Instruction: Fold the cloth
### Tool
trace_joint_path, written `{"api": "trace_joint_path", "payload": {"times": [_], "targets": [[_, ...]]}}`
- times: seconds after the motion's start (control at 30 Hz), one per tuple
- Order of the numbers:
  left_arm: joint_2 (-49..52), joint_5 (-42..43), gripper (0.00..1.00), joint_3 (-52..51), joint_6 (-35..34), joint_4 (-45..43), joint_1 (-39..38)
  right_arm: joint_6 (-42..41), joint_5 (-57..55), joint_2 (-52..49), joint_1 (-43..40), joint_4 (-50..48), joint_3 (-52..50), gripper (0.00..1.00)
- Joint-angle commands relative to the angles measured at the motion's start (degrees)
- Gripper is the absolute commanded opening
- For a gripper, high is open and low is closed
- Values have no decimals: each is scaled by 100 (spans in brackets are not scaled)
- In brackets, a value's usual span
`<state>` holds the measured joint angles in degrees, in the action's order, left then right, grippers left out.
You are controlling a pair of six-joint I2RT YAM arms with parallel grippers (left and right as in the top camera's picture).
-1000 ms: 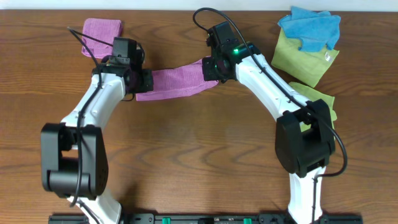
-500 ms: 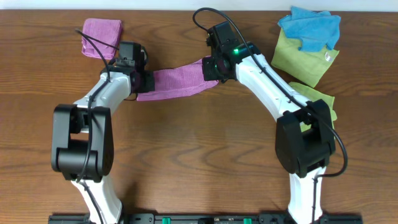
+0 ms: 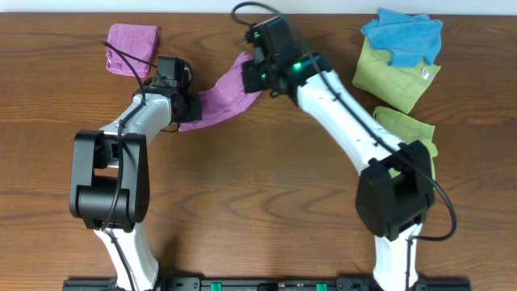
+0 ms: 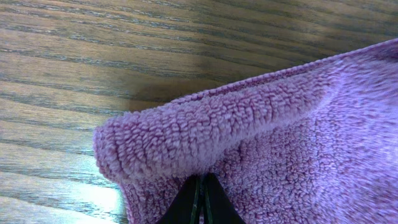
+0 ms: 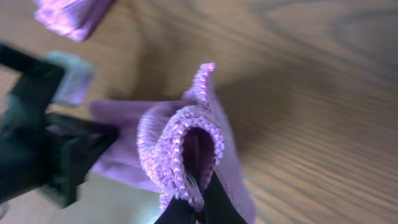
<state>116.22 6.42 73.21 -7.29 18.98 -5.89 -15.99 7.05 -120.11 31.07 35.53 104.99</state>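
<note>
Over the wooden table [image 3: 266,210], the left gripper [image 3: 192,106] and right gripper [image 3: 253,75] each pinch the cloth [image 3: 226,93]; uneven pulling could slip an edge free.

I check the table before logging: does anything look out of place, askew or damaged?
Nothing spilled or damaged. The purple cloth is a twisted band between the left gripper and right gripper, both shut on it. A blue cloth lies crumpled, askew on a yellow-green cloth.
</note>
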Motion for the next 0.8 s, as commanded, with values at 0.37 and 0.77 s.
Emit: {"api": "trace_joint_path", "payload": {"times": [0.37, 0.77], "targets": [[256, 31, 6, -37, -197, 0, -4, 13, 61, -216, 472, 120, 81, 1], [256, 111, 6, -37, -216, 22, -4, 144, -1827, -304, 195, 807, 74, 2]]}}
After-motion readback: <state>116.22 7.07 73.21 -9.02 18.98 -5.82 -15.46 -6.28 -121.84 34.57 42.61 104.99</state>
